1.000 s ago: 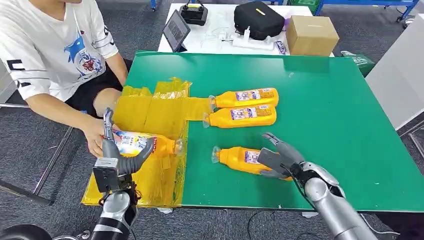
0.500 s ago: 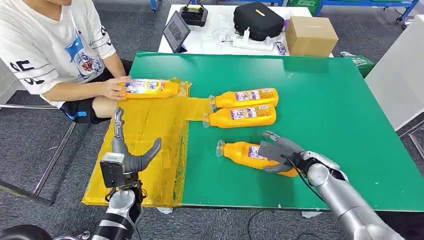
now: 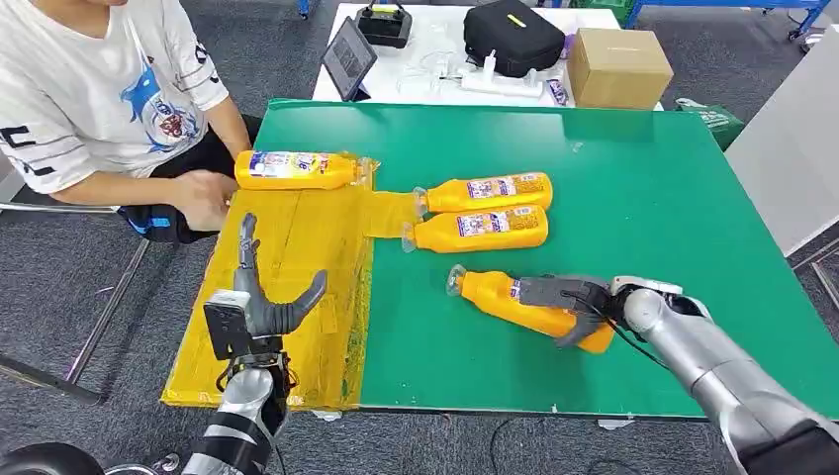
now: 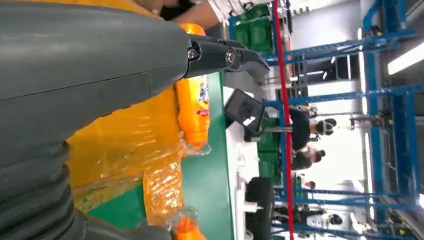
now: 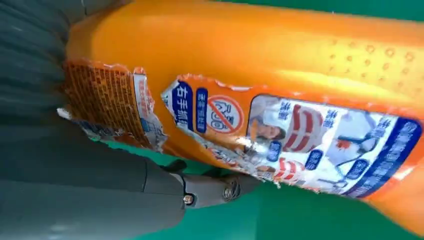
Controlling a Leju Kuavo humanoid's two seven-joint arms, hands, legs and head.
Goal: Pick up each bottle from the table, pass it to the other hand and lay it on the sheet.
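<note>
Head view: right robot hand (image 3: 569,302) wraps nearest bottle (image 3: 529,309) lying on green desk (image 3: 653,198), beside yellow sheet (image 3: 297,247). Left robot hand (image 3: 259,302) wide, empty, above sheet. Risk: smooth bottle rolls out on lift.

Left wrist view: person's forearm (image 4: 200,12) near sheet; collision possible.

Right wrist view: torn label (image 5: 150,125) under fingers (image 5: 215,187); grip may slide.

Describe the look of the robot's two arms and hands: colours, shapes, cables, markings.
Both arms are silver, rounded metal segments. The right arm has a thin black cable along its wrist. The left hand and right hand are grey with darker fingers. A black box sits at the left wrist. Wrist covers are grey and ribbed.
</note>
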